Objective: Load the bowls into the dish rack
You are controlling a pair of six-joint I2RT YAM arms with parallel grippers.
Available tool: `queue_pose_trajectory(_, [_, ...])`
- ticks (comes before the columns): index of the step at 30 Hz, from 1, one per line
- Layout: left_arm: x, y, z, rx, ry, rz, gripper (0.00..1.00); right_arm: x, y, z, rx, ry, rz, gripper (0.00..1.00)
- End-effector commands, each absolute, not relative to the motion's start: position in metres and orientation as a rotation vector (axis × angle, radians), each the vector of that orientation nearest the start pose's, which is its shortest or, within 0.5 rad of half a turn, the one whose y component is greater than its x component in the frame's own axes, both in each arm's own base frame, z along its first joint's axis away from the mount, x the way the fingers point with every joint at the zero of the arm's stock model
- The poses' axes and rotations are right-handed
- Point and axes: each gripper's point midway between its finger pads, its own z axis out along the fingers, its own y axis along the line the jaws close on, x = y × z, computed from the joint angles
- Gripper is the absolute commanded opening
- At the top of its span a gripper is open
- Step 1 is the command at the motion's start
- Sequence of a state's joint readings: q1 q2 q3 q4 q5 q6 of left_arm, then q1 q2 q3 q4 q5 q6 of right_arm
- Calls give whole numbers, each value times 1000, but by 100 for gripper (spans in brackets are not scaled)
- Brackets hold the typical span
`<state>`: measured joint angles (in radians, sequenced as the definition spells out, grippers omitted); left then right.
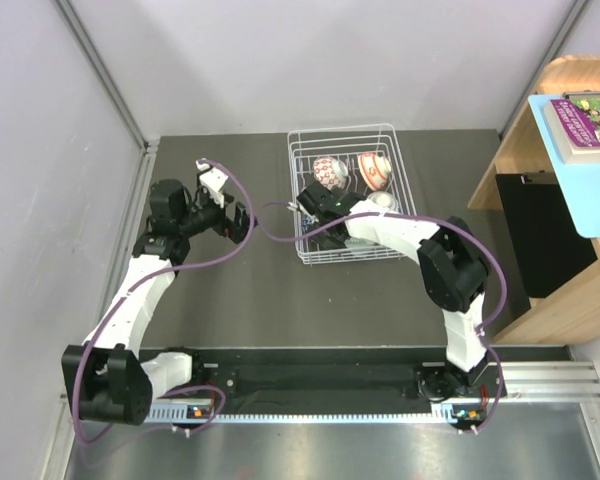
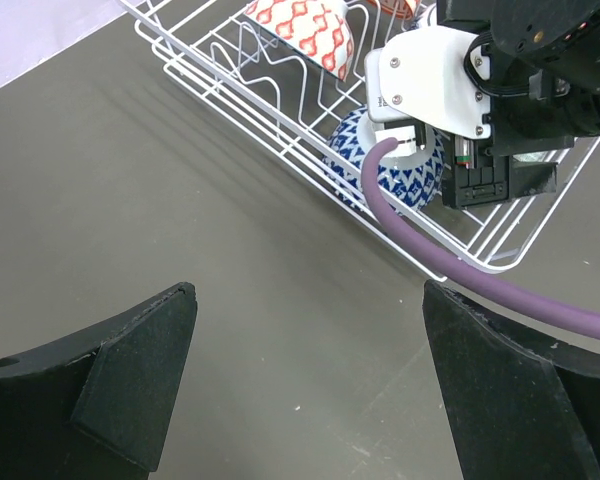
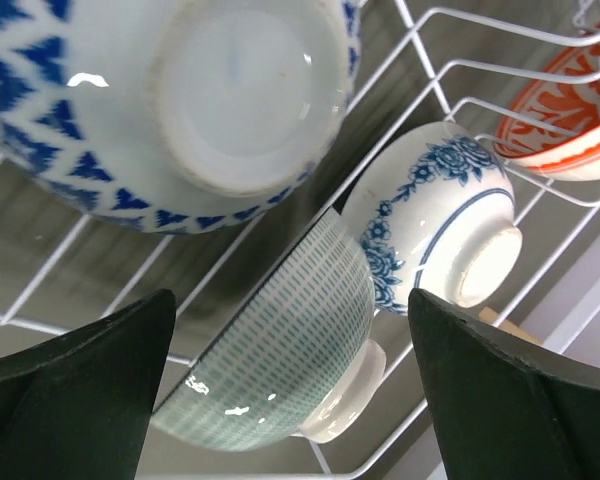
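Spread right fingers (image 3: pixel 70 400) frame a green bowl (image 3: pixel 280 350) hidden overhead.

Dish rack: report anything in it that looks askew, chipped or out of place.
Nothing stands out. In the white wire dish rack, the blue triangle-patterned bowl, pale green bowl, blue floral bowl and orange-red bowl rest tilted between its wires, unchipped where visible.
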<state>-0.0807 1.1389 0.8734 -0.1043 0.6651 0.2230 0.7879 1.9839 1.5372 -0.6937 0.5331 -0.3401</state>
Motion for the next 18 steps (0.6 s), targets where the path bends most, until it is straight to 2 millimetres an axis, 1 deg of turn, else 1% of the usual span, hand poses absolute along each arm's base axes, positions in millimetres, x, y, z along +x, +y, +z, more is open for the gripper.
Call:
queue_pose_trajectory(1, [343,-128,245,716,1693,-526,99,351,251,82,-1349,2287,-430,100])
queue_pose_trajectory(3, [343,-128,246,718,1690,-528,99,351,253,84,-1355,2285,-418,100])
queue_pose_trajectory(6, [343,-127,245,716,1690,-528,99,356,262,95,-1338,2267,-380,100])
queue_pose_trajectory(9, [342,-128,245,716,1692,-531,99,360,266,102,-1333,2248,-377,100])
queue_pose_trajectory(12, [342,-127,246,717,1688,-529,99,366,271,107,-1323,2229,-371,100])
queue_pose_trajectory(17, [342,-127,245,718,1691,-531,99,372,280,108,-1326,2220,-347,100])
queue_pose_trajectory(18, [342,-127,244,718,1691,-531,99,373,284,111,-1320,2213,-333,100])
